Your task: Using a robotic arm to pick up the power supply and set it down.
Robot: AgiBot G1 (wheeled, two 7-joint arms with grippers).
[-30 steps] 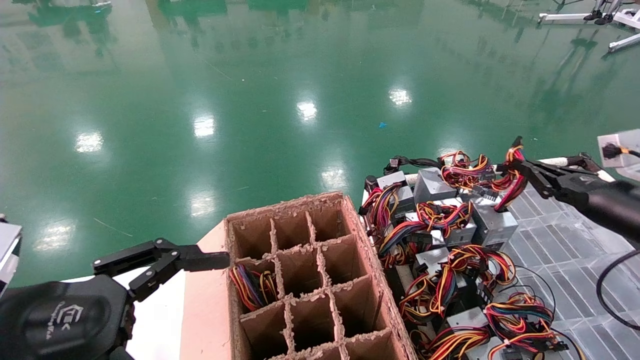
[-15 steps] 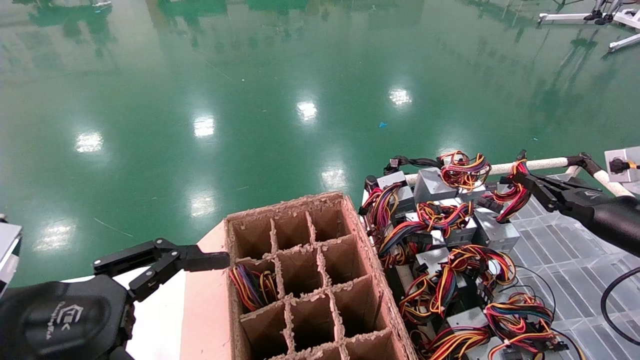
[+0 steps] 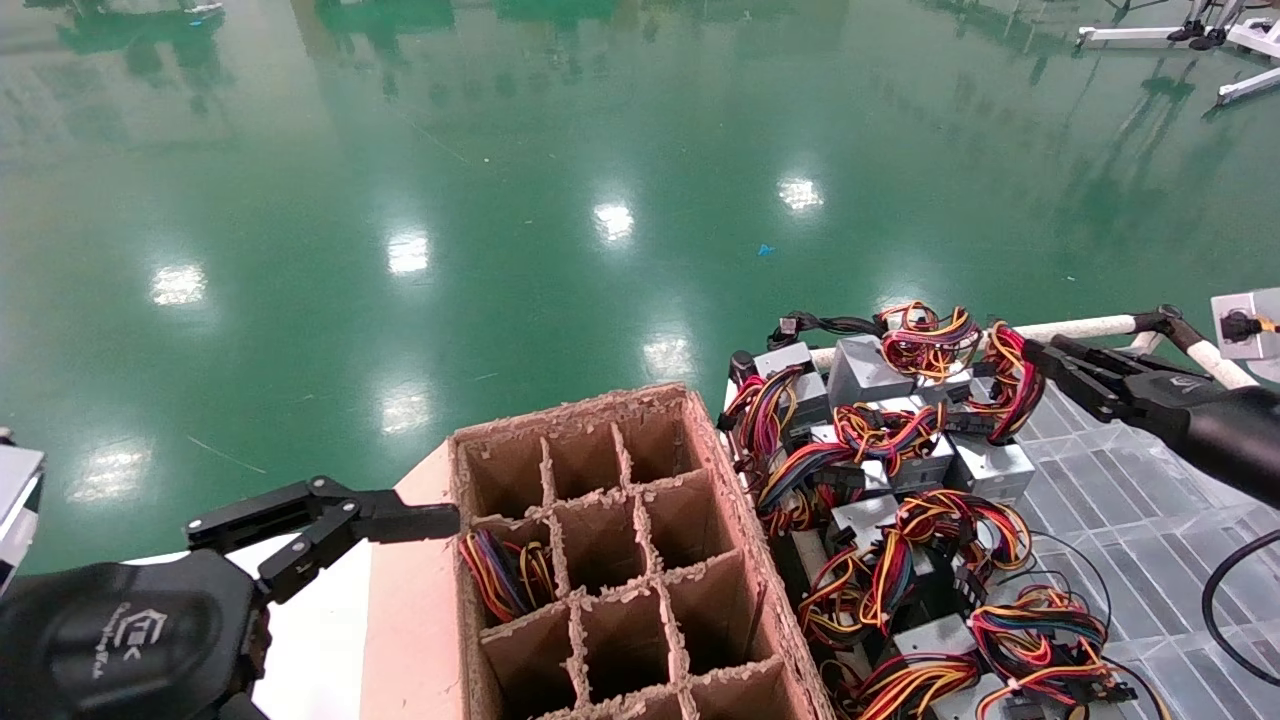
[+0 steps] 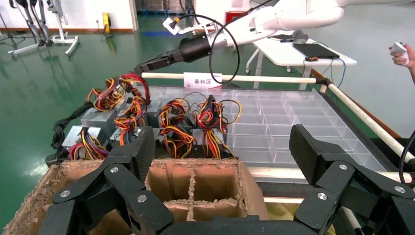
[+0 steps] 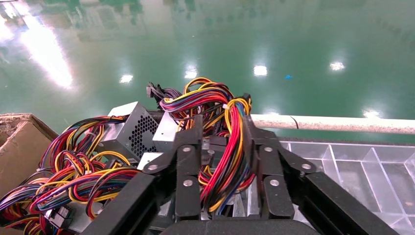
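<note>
At the right edge of the head view, our right gripper (image 3: pixel 1040 358), the end of the robotic arm (image 4: pixel 293 14), reaches into a heap of grey wired boxes (image 3: pixel 900 500). In the right wrist view its jaws are opening around a red, yellow and orange wire bundle (image 5: pixel 230 147). That bundle seems to belong to the power supply (image 3: pixel 990 462) just below. We judge the release is under way; next comes a careful retreat, since neighbouring cables could snag. A divided cardboard box (image 3: pixel 610 560) sits at lower centre. Our left gripper (image 3: pixel 330 520) waits lower left, jaws apart.
</note>
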